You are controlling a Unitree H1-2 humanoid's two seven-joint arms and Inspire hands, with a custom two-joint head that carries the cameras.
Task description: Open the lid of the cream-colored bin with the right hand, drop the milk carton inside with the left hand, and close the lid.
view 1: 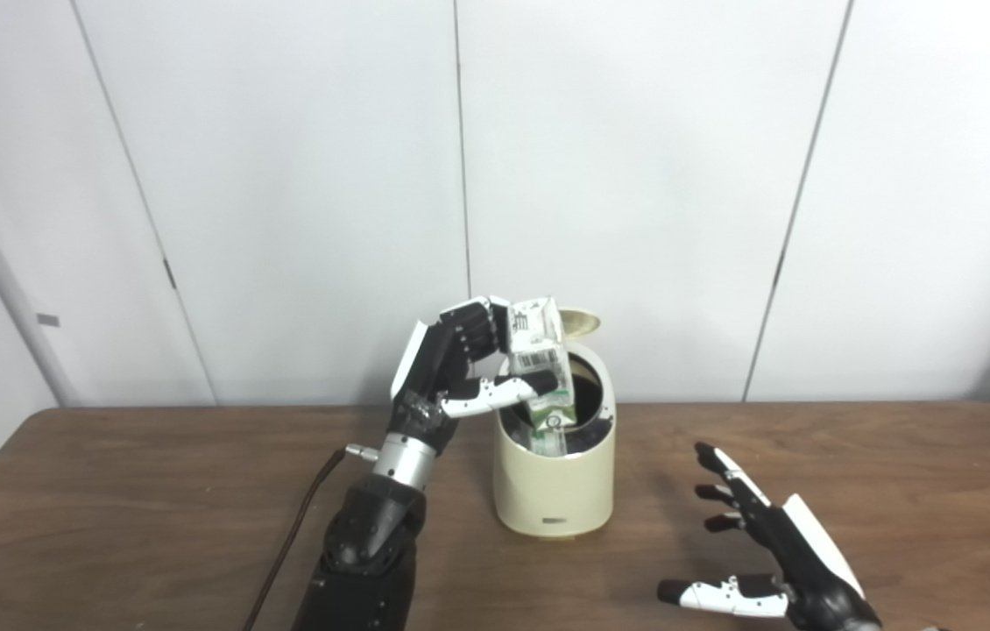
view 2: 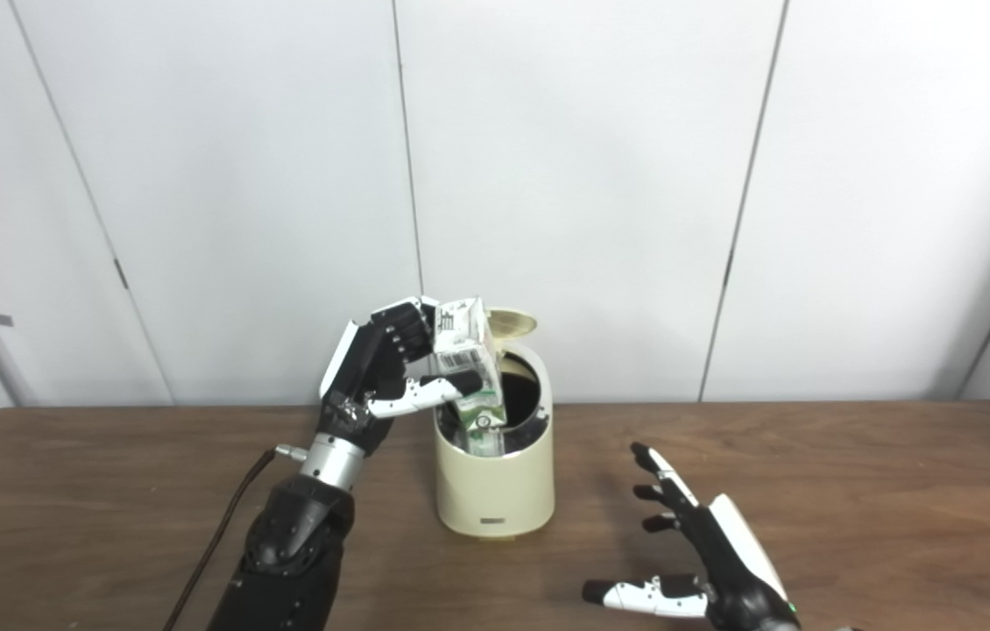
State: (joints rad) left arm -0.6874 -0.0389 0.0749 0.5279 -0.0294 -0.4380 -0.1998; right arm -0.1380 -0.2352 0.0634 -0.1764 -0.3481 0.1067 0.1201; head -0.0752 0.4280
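A: Left eye view: our left hand (view 1: 460, 368) grips the milk carton (view 1: 546, 372), near upright, its lower end already inside the bin (view 1: 555, 491).
B: Our right hand (view 1: 767, 561) waits empty, fingers spread, beside it.

Dark wood-grain table (view 1: 109, 491) set against a wall of pale panels (view 1: 635, 175) with vertical seams; even light.

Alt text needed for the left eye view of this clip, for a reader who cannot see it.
The left hand holds a milk carton tilted into the open mouth of a cream-colored bin, its lid raised behind. The right hand hovers open over the brown table, to the right of the bin.
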